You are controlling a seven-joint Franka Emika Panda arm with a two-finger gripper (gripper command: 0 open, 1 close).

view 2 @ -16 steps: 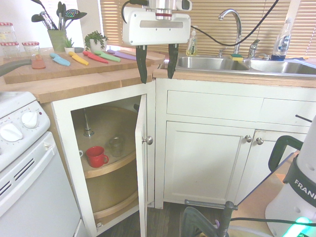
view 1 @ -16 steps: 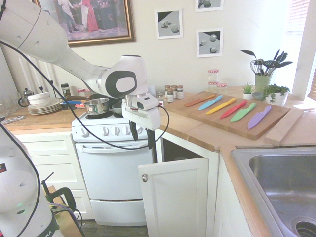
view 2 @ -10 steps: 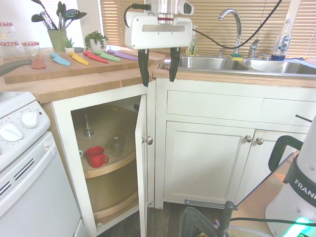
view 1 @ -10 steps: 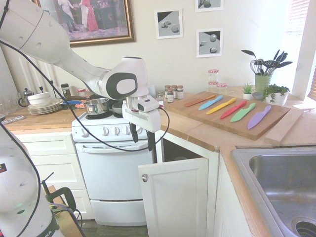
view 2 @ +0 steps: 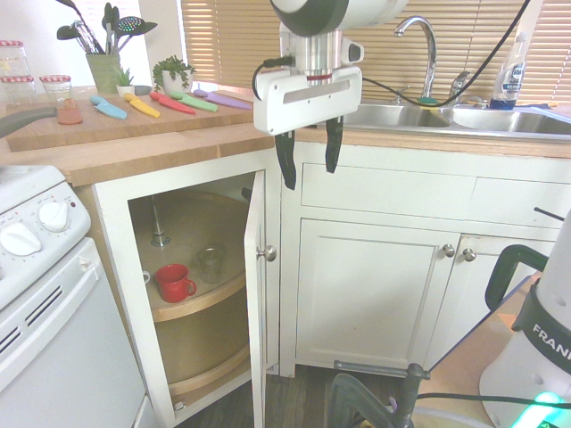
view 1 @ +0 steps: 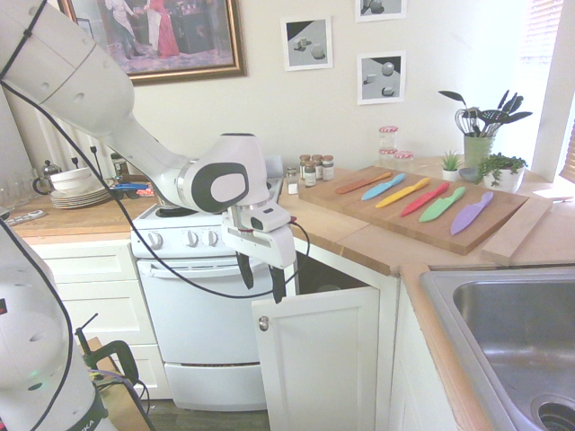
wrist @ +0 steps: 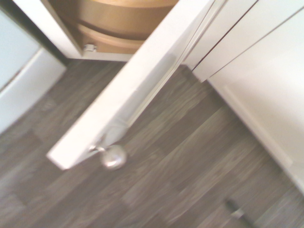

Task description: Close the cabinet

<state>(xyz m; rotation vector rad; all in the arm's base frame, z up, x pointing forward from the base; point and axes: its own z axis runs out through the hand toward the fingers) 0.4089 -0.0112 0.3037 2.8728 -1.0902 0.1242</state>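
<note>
The white wooden corner cabinet [view 2: 110,214], recessed-panel door [view 1: 321,359] ajar, stands beside the smooth white oven [view 1: 208,310]; the white two-finger gripper [view 2: 309,162] hangs near the door's round silver knob [view 2: 268,253], its slim black fingers [view 2: 334,144] spread apart, empty.

The robot's arm [view 1: 76,76] is glossy white with rounded grey panels. Beyond its wrist, a metallic collar [view 2: 318,55] carries a red ring; below that collar, the white, boxy pincer [view 2: 310,160] has slim black fingers. Below the collar, white lettering marks the base [view 2: 535,357].
</note>
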